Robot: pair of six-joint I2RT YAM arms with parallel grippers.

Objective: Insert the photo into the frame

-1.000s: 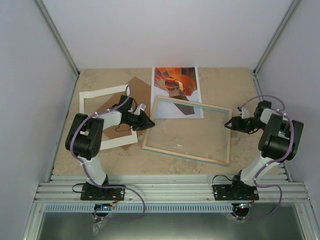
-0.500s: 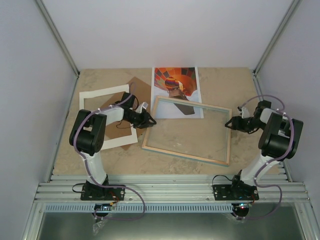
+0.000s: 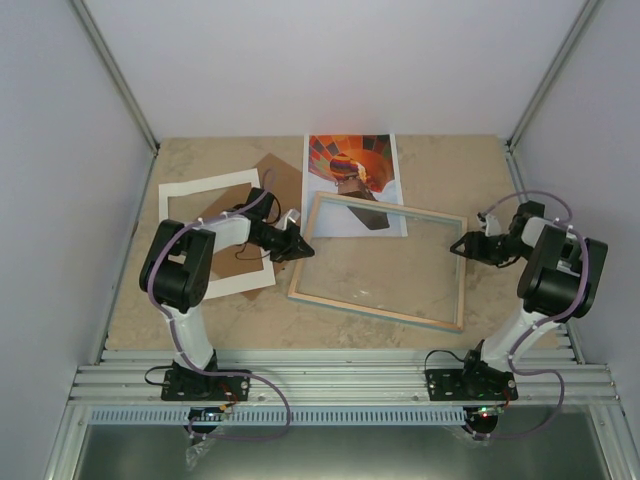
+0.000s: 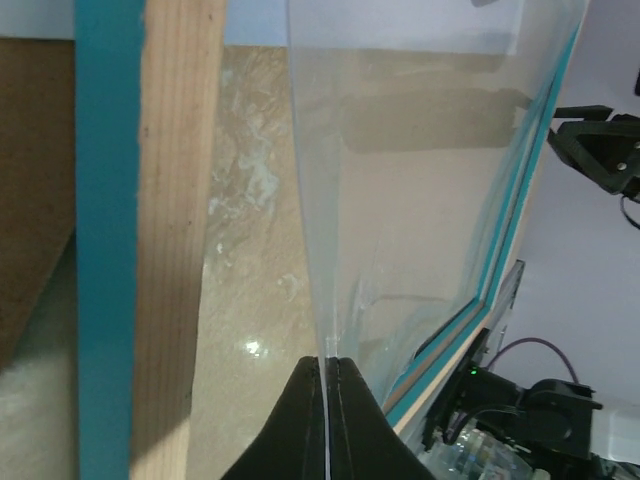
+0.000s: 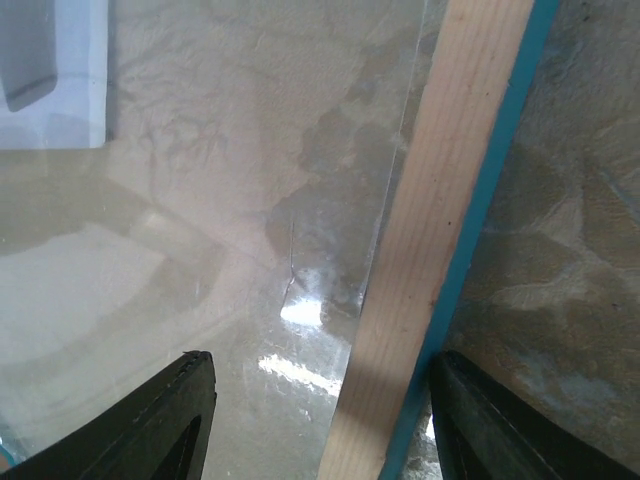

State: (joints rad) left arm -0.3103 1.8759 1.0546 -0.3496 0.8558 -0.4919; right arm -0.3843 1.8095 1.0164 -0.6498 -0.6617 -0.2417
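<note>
- I see the frame lying flat mid-table, bare wood up, with turquoise along its rim edges.
- Its far rail overlaps the photo, an orange-red striped balloon lying face up.
- My left gripper is pinched tight on the clear pane at its edge.
- My right gripper gapes astride the right rail.

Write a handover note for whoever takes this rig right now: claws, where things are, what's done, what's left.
Left claw shut on the clear pane at the left side of the frame.
Right claw open, straddling the frame's right rim.
The photo lies face up at the far side, its near end under the frame.
Done: nothing seated yet. Left: get the photo into the frame.
</note>
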